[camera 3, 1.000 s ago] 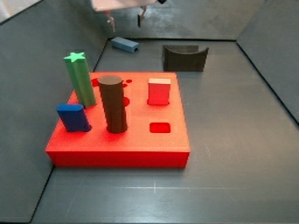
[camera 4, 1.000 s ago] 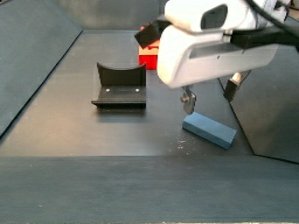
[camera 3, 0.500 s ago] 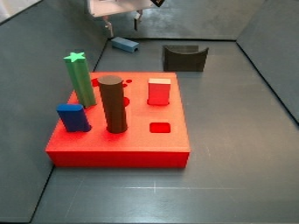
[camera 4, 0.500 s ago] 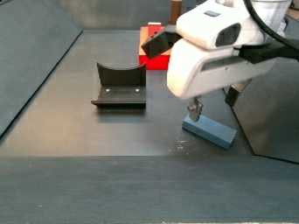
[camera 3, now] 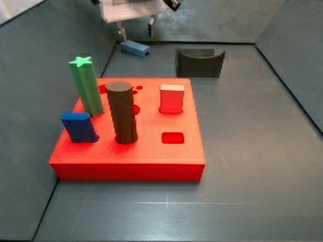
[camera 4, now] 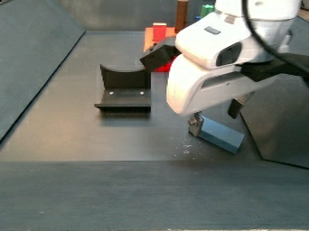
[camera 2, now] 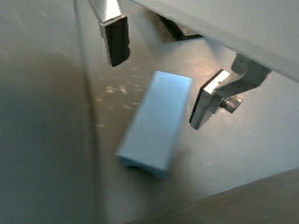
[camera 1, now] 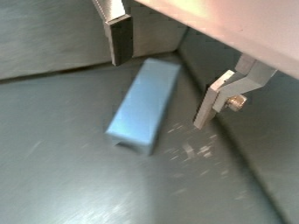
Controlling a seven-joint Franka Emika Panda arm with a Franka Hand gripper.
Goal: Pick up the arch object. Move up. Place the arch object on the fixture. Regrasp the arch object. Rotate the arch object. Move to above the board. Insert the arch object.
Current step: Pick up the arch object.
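Note:
The arch object (camera 1: 146, 105) is a slim slate-blue block lying flat on the grey floor; it also shows in a wrist view (camera 2: 156, 131) and in both side views (camera 3: 135, 47) (camera 4: 221, 135). My gripper (camera 1: 166, 68) is open and low over it, with one finger (camera 1: 117, 35) on one side of the block and the other finger (camera 1: 218, 94) on the opposite side, neither touching it. The gripper also shows in both side views (camera 3: 134, 31) (camera 4: 212, 119). The dark fixture (camera 3: 199, 62) (camera 4: 123, 90) stands empty. The red board (camera 3: 127, 163) lies in front.
The board carries a green star peg (camera 3: 86, 85), a brown cylinder (camera 3: 123, 112), a short blue block (camera 3: 78, 127) and a red peg (camera 3: 172, 97). Grey walls enclose the floor; one wall (camera 4: 284, 117) stands close beside the arch object.
My gripper has come down towards the arch object and now straddles it. The arch object, fixture and board have not moved.

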